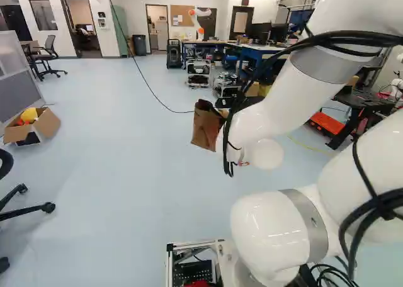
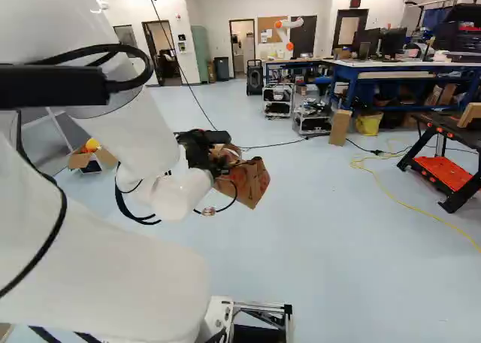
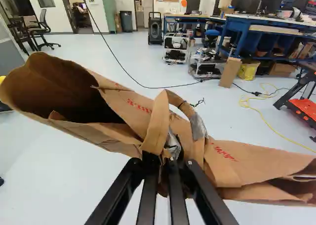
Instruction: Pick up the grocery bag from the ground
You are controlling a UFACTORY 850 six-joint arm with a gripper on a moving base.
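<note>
"One grocery bag (image 3: 237, 158), and the gripper (image 3: 164, 166) has it by the top! The fingers stand almost together, pinching the base of the paper handle (image 3: 158, 121)."

"Why there, though?"

"Because that's where a grocery bag is meant to be carried, I'd say! A narrow strap fits a narrow pinch, and the gripper points ahead, so the paper can dangle past its tips."

"And where's the bag in the room?"

"Out in front of the base, at the end of the white arm (image 1: 283, 89). By my reading it hangs above the floor (image 3: 59, 170), and the left base view shows its lower end hanging free."

"So the pick looks made?"

"Looks it, near enough! What's left, as I judge it, is holding it steady; a hard jerk could tear that strap."

"Now give us the looks!"

"Brown paper, crumpled and slumped, sprawling out on both sides of the gripper! On one side the mouth (image 3: 69, 94) gapes wide and dark; on the other the paper lies in flattened folds. There's red printing on the panels, and silvery patches (image 3: 197, 126) by the handle, tape perhaps."

"Upright?"

"Not a bit! In the right base view it tilts, one creased panel slanting down. Contents? Can't tell."
</note>
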